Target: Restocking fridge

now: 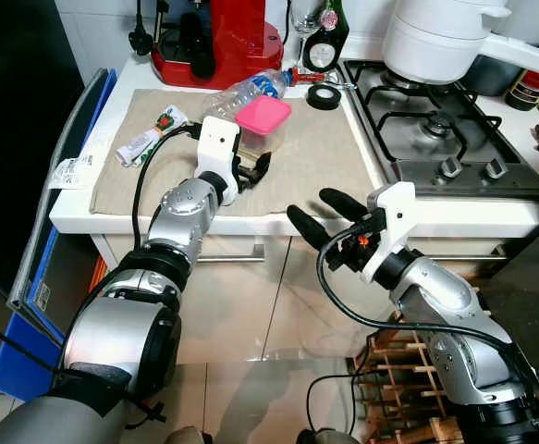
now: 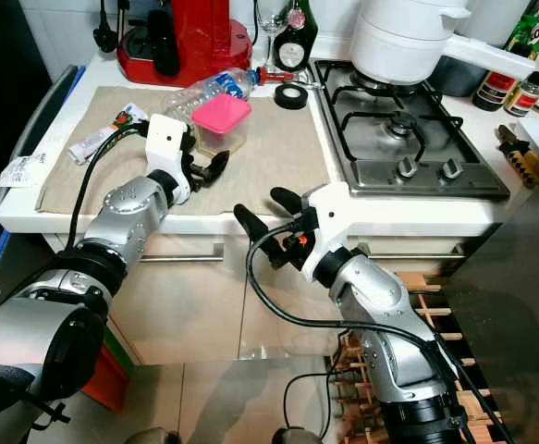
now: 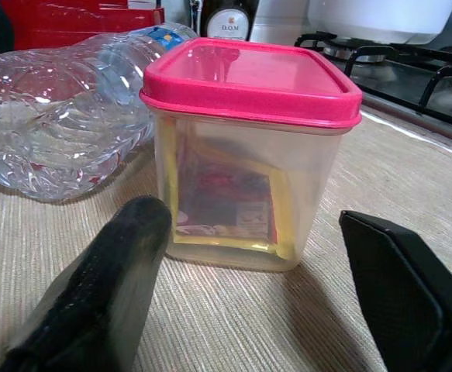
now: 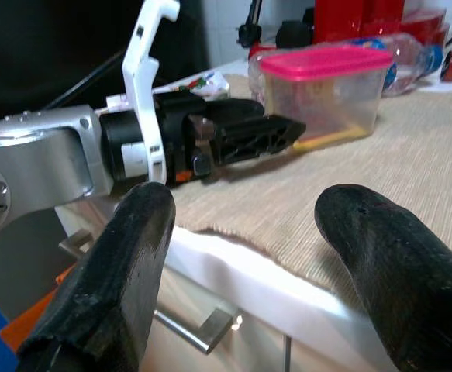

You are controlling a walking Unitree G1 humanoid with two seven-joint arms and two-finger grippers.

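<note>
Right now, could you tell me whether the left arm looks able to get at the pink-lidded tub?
Probably yes: the left gripper is open and aimed at the tub, nothing between them; the bottle lies beside it.

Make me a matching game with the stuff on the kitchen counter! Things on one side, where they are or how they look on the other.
Things:
1. plastic container
2. water bottle
3. white pot
4. roll of black tape

Descriptions:
A. stands on the gas hob
B. has a pink lid, just ahead of the open left gripper
C. lies on its side behind the container
D. sits on the back corner of the cloth mat, near the hob

Pairs: 1-B, 2-C, 3-A, 4-D
</note>
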